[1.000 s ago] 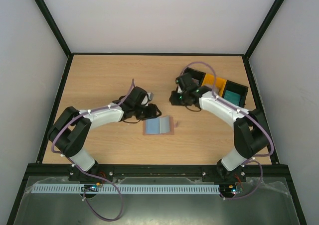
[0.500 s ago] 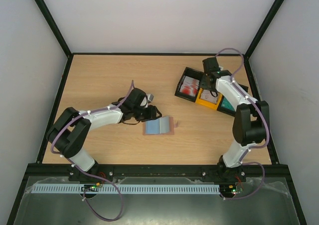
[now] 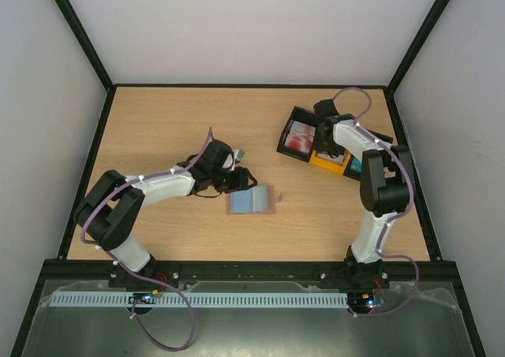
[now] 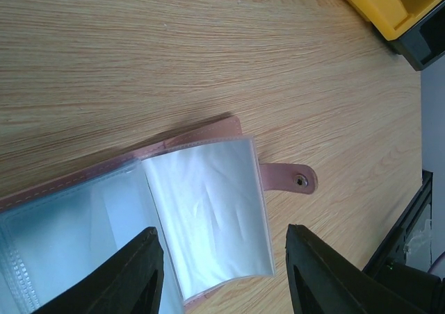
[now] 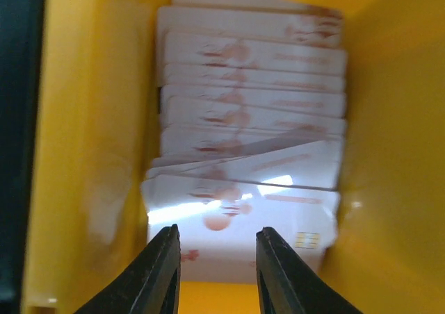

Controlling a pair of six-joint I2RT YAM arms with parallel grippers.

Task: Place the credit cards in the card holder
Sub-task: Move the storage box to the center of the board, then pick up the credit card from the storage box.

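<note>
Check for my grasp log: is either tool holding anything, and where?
Nothing held: left tool open over the card holder, right tool open above the credit cards.

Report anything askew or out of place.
In the yellow tray, the credit cards lie fanned, and one of the nearer ones sits tilted across the rest. The card holder lies open; nothing spilled.

Moved right gripper (image 5: pixel 217 241) off black tray (image 3: pixel 284 144) to just above credit cards (image 5: pixel 250 105) in yellow tray (image 5: pixel 372 119); uncovered red-marked cards (image 3: pixel 300 140) in black tray.
</note>
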